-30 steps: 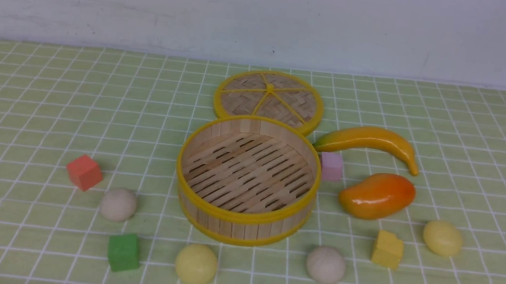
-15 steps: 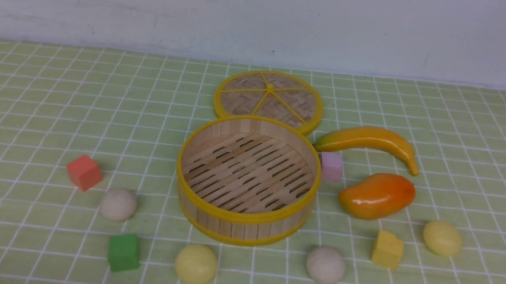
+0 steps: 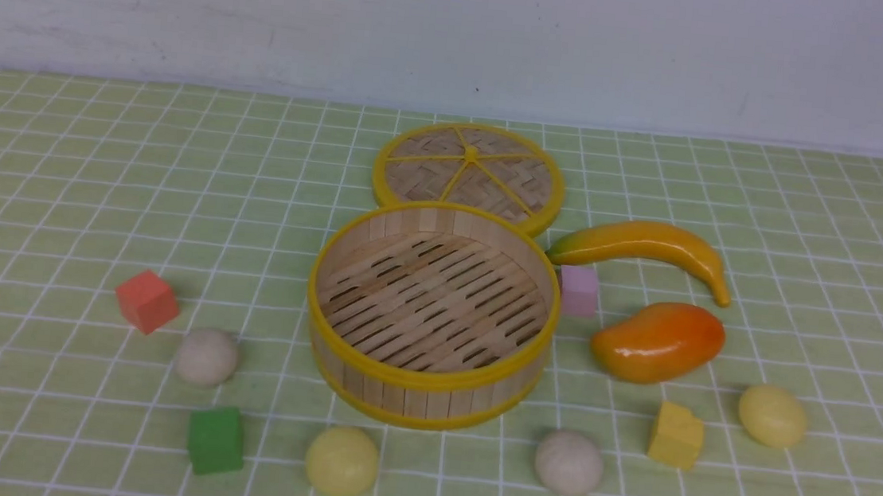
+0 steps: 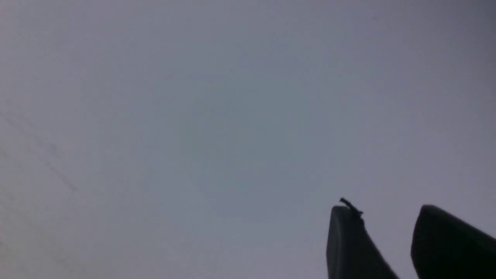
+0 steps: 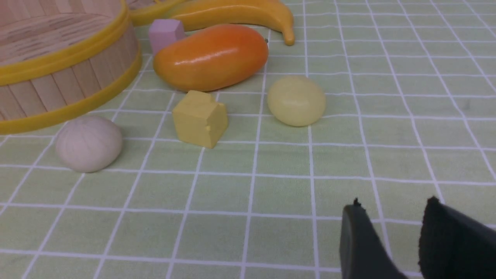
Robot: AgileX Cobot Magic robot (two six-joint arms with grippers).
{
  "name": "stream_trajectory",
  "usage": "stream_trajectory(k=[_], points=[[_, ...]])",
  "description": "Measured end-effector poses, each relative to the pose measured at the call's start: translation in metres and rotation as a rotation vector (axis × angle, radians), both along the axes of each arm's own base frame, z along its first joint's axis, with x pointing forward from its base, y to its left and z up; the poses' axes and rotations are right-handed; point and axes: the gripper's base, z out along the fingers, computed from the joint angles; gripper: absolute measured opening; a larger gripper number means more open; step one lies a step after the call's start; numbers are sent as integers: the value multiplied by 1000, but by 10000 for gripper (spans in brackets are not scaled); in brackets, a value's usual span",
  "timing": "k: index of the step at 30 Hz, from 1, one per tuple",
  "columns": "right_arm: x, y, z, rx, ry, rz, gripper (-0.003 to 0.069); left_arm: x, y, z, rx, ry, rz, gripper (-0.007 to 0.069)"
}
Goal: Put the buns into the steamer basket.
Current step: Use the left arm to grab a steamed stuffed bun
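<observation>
1. The front view shows the whole layout but neither arm. The steamer basket (image 3: 412, 397) stands in the middle of the green checked cloth (image 3: 57, 166) with its slatted floor bare. The woven lid (image 3: 470, 172) lies flat behind it, its near edge hidden by the basket's back rim.
2. All four buns lie on the cloth outside the basket. The left off-white bun (image 3: 207, 356) and the front pale yellow bun (image 3: 341, 461) are on the robot's left and near side. The right off-white bun (image 3: 568, 462) and the right pale yellow bun (image 3: 772, 415) are on its right.
3. Only the right wrist view shows the right gripper (image 5: 391, 217). Its dark fingers (image 5: 360, 248) stand a little apart with nothing between them, low over bare cloth, and the two right-hand buns lie ahead of it.
4. The left wrist view shows only a plain grey surface and the left gripper (image 4: 383, 217). Its fingers (image 4: 348, 248) are likewise parted and empty.
5. The right side is crowded. The yellow cube (image 3: 676, 435) sits between the two right buns, the mango (image 3: 657, 341) and banana (image 3: 641, 245) lie behind them, and the pink cube (image 3: 578, 289) is just beside the basket wall.
6. On the left, the green cube (image 3: 216, 440) sits between the two left buns, and the red cube (image 3: 147, 300) is near the off-white one. Broad bare cloth runs beyond them to the left edge and back to the wall (image 3: 460, 34).
</observation>
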Motion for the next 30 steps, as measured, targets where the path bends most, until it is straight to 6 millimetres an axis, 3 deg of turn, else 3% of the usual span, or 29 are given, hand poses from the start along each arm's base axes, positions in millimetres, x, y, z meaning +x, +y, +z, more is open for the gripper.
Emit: stream_trajectory(k=[4, 8, 10, 14, 18, 22, 30], points=[[0, 0, 0, 0, 0, 0, 239, 9, -6, 47, 27, 69, -66, 239], [0, 0, 0, 0, 0, 0, 239, 37, -18, 69, 75, 299, -184, 239], [0, 0, 0, 0, 0, 0, 239, 56, -23, 69, 92, 432, -234, 239], [0, 0, 0, 0, 0, 0, 239, 101, -31, 38, 158, 789, -322, 239], [0, 0, 0, 0, 0, 0, 239, 130, -31, 12, 302, 999, -322, 239], [0, 0, 0, 0, 0, 0, 239, 157, -32, -11, 304, 1131, -355, 239], [0, 0, 0, 0, 0, 0, 239, 209, -40, -54, 144, 1317, -478, 239]])
